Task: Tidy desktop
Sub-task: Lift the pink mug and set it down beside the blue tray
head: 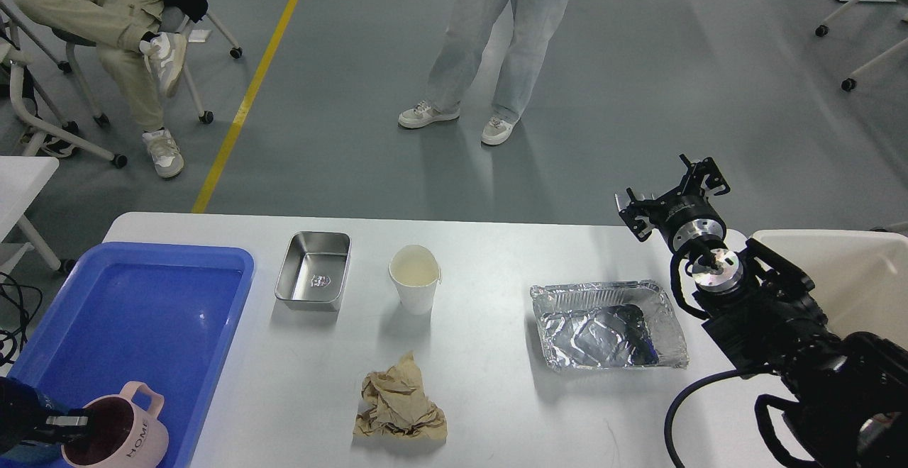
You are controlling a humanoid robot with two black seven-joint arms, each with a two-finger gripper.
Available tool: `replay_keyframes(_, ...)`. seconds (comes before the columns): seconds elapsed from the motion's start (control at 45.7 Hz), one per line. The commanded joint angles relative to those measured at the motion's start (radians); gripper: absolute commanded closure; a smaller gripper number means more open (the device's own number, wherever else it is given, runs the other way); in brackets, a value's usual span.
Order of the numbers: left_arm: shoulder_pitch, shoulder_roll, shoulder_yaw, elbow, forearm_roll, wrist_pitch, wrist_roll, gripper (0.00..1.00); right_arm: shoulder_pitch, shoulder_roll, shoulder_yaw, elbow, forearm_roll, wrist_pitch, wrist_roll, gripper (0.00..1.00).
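Observation:
The pale grey-white desktop (pixel 496 397) holds a steel tin (pixel 314 270), a white paper cup (pixel 415 278), a crumpled brown paper ball (pixel 401 404) and a dented foil tray (pixel 610 326). My left gripper (pixel 67 424) is at the bottom left, shut on the rim of a pink "HOME" mug (pixel 135 436). The mug is upright, low in the near corner of the blue tray (pixel 177 252). My right gripper (pixel 672 191) is open and empty, raised over the desktop's far right edge, behind the foil tray.
An off-white bin (pixel 851 269) stands at the desktop's right end, beside my right arm. A person (pixel 496 42) stands beyond the far edge and another sits on a chair (pixel 106 14) at the far left.

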Motion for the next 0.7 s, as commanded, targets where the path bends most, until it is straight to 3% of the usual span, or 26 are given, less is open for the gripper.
replay_keyframes(0.0, 0.004, -0.001, -0.002, 0.000, 0.000, 0.027, 0.002, 0.94, 0.003, 0.001, 0.001, 0.000, 0.000, 0.000, 0.000, 0.00)
replay_keyframes(0.197, 0.004, 0.001, -0.003, 0.001, 0.000, 0.044, 0.002, 0.87, 0.000, 0.001, 0.001, 0.000, 0.000, 0.000, 0.000, 0.00)
replay_keyframes(0.591, 0.001, 0.001, -0.005, 0.000, 0.000, 0.122, 0.000, 0.43, 0.004, 0.001, 0.001, 0.000, 0.000, 0.000, 0.000, 0.00)
replay_keyframes(0.679, 0.001, 0.004, -0.003, -0.002, 0.002, 0.122, -0.003, 0.37, 0.008, 0.001, 0.001, 0.000, 0.000, 0.000, 0.000, 0.00)
